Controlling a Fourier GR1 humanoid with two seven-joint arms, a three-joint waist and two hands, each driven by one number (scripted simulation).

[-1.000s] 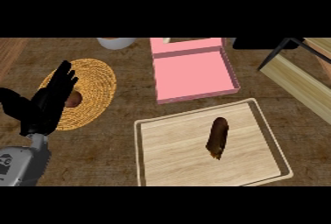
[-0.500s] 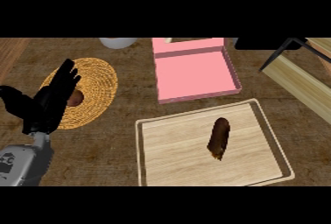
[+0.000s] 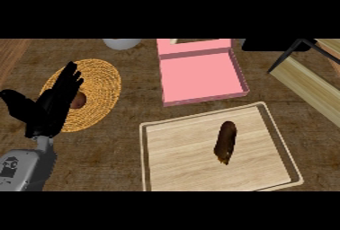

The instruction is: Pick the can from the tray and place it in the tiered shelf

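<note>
A dark brown can point(image 3: 225, 142) lies on its side in the middle of a light wooden tray point(image 3: 166, 166) at the lower right of the head view. The tiered shelf point(image 3: 306, 76), pale wood with a black frame, shows only partly at the upper right corner. My left hand point(image 3: 48, 109) stands at the left with straight fingers pointing up, over the edge of a woven mat, far from the can. My right hand is out of sight.
A round woven straw mat point(image 3: 93, 101) lies at the left with a small brown object point(image 3: 78, 100) on it, partly behind my hand. An open pink box point(image 3: 199, 76) sits above the tray. A white bowl point(image 3: 121, 43) peeks in at the top.
My left hand has drifted slightly up and to the right. The can and tray have not moved.
</note>
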